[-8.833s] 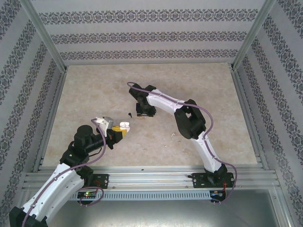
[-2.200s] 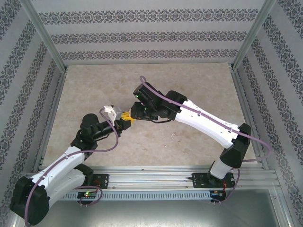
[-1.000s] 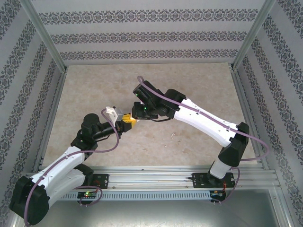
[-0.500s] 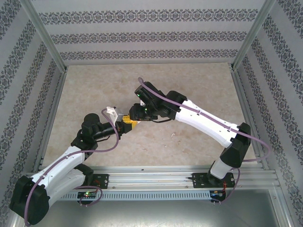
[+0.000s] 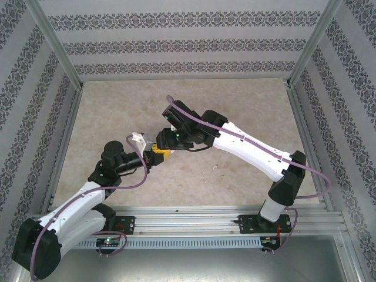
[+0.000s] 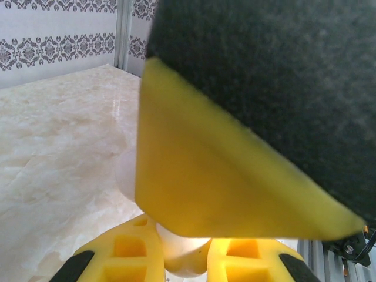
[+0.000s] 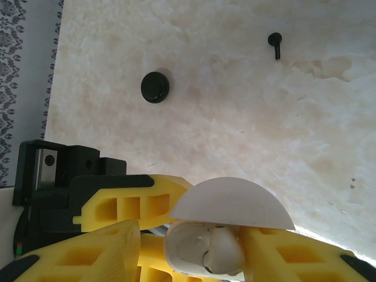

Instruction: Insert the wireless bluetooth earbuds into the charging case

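Note:
My left gripper [image 6: 182,261] is shut on the white charging case [image 6: 176,247], holding it above the table. In the right wrist view the case [image 7: 194,252] has its lid [image 7: 232,205] up, and a whitish earbud [image 7: 226,249] lies inside it. My right gripper [image 7: 191,249] hovers right over the case and is open, with a yellow finger on each side. A black earbud with a short stem [image 7: 274,42] and a round black one [image 7: 155,87] lie on the table beyond. In the top view the left gripper [image 5: 158,154] and the right gripper [image 5: 166,141] meet near the table's middle.
A yellow finger [image 6: 205,176] of the right gripper blocks most of the left wrist view. The marble table [image 5: 235,100] is fenced by metal rails and patterned walls [image 5: 176,47]. A small pale speck [image 5: 215,170] lies in front of the right forearm.
The right wrist has risen and moved over the left gripper. The left arm has moved a little with the case.

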Motion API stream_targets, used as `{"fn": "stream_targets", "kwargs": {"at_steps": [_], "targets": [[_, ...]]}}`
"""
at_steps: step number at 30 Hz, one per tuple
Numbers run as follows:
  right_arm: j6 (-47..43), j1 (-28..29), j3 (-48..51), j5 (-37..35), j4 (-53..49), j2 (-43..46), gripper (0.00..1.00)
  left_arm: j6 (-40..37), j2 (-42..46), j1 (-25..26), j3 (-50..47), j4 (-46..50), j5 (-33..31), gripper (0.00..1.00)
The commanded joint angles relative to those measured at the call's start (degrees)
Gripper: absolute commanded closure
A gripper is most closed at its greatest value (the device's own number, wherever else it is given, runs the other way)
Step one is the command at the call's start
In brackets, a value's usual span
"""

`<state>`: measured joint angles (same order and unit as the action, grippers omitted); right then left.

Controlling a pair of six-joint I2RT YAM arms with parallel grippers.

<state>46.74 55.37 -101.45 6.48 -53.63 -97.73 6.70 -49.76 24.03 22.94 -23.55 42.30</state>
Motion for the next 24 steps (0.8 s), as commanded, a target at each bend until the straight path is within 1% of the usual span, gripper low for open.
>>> {"fn": "stream_targets", "kwargs": {"at_steps": [1,9,17,24], "targets": [[0.81,0.61,-2.83,-2.47,-2.44,-1.70,0.51,0.59,1.09,0.76,0.27,-2.99,3.09,1.00],[-0.31,1.23,-6.00,-6.51,-7.71,-2.56,0.47,0.51,1.14,0.80,0.18,-3.10,2.85,1.00],[0.67,1.23,-5.80,-8.12,-8.03,-0.82,0.44,0.34,1.14,0.77,-0.22,-3.63,2.68,1.00],[3.20,1.23,-4.17,-8.38,-6.10,2.09,0.45,-0.46,1.09,0.75,-0.44,-3.22,0.92,1.00]]}}
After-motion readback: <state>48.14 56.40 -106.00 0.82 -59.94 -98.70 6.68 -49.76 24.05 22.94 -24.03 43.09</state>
